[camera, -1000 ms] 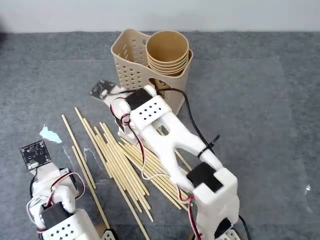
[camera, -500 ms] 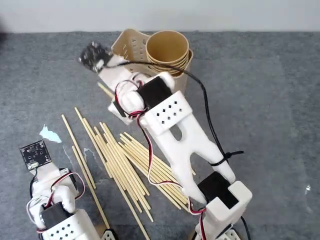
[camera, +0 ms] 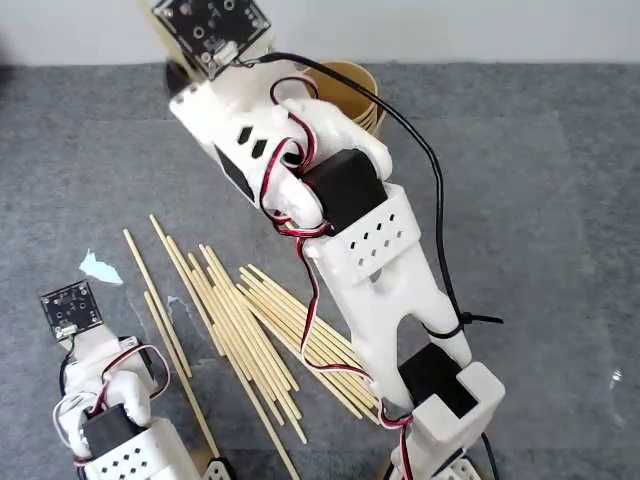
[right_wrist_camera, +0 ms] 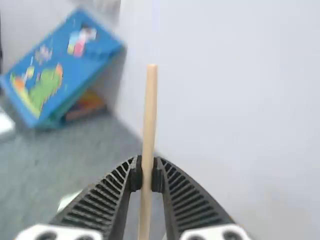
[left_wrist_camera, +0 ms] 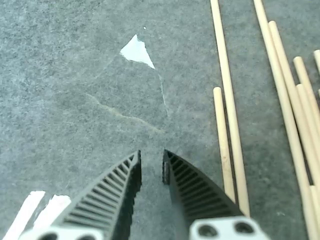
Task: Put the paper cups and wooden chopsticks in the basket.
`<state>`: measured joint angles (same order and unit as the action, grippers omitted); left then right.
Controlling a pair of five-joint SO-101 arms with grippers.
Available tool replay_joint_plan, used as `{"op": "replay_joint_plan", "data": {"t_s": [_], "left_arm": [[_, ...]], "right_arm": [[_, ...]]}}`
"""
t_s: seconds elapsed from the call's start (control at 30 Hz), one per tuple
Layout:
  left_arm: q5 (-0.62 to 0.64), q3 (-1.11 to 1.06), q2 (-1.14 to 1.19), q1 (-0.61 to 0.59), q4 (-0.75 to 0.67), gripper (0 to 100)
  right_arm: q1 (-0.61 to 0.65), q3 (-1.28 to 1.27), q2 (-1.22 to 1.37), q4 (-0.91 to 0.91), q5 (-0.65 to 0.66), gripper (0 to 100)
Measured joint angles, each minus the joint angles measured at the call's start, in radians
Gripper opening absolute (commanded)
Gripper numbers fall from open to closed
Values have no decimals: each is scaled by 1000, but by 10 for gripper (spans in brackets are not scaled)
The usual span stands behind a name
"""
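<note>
— Grip first: the right gripper (right_wrist_camera: 145,172) is clamped on one wooden chopstick (right_wrist_camera: 150,110), which runs along the line of the jaws and sticks out well past their tips.
— What makes the drop a good one?
— The wrist faces a wall rather than the table, so I'd tip it down until the free end points into the gap beside the paper cups (camera: 345,80). I'd let go only once the tip is inside. A stick pinched at one spot can swing, so the wrist should turn slowly.
— Where's the basket?
— By the cups, hidden under the right arm (camera: 350,200), so lining up on its rim is guesswork.
— Room?
— The grey mat (camera: 540,200) is open beyond the cups. The loose chopsticks (camera: 250,320) lie near the arm's base. The left gripper (left_wrist_camera: 151,162) hangs over the mat, jaws slightly apart on nothing, well apart from the cups.
</note>
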<state>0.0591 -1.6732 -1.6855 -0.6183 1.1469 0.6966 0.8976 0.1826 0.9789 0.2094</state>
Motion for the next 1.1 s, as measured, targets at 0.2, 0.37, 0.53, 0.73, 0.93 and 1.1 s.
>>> {"op": "replay_joint_plan", "data": {"t_s": [0.2, 0.37, 0.53, 0.73, 0.93, 1.1], "left_arm": [[0, 0, 0, 0, 0, 78], [0, 0, 0, 0, 0, 78], [0, 0, 0, 0, 0, 78], [0, 0, 0, 0, 0, 78], [0, 0, 0, 0, 0, 78], [0, 0, 0, 0, 0, 78]], "right_arm": [[-78, 0, 95, -250, 14, 8], [-120, 0, 183, -367, 20, 8], [-141, 0, 273, -377, 20, 63], [-153, 0, 296, -287, -18, 169], [-153, 0, 209, -101, -57, 121], [-149, 0, 141, 153, -57, 97]]}}
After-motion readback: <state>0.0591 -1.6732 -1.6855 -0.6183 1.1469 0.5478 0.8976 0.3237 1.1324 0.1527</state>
